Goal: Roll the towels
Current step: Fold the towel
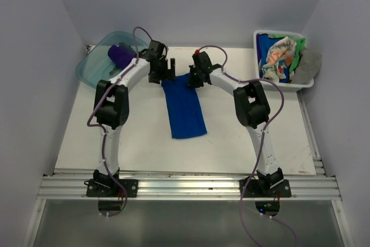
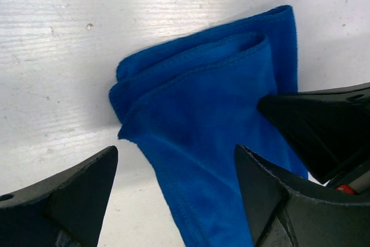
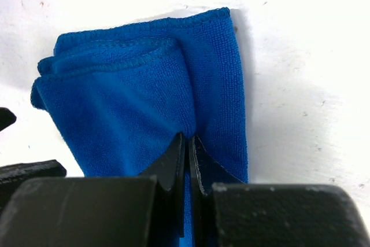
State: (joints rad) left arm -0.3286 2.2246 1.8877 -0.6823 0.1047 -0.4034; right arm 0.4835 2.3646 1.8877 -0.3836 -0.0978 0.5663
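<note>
A royal blue towel point(image 1: 184, 111) lies as a long folded strip in the middle of the table. Its far end is turned over into several layers, seen in the left wrist view point(image 2: 214, 120) and the right wrist view point(image 3: 127, 96). My left gripper point(image 1: 163, 73) is open, its jaws standing either side of the towel's left edge point(image 2: 176, 154). My right gripper point(image 1: 193, 79) is shut on a pinch of the towel near its right edge point(image 3: 188, 138). A purple towel point(image 1: 121, 55) lies in the teal tub. Cream point(image 1: 277, 56), green point(image 1: 299, 47) and grey point(image 1: 309, 65) towels sit in the white basket.
The translucent teal tub point(image 1: 87, 67) stands at the back left, close to my left arm. The white basket point(image 1: 306, 83) stands at the back right corner. Grey walls close in the table on three sides. An aluminium rail runs along the near edge.
</note>
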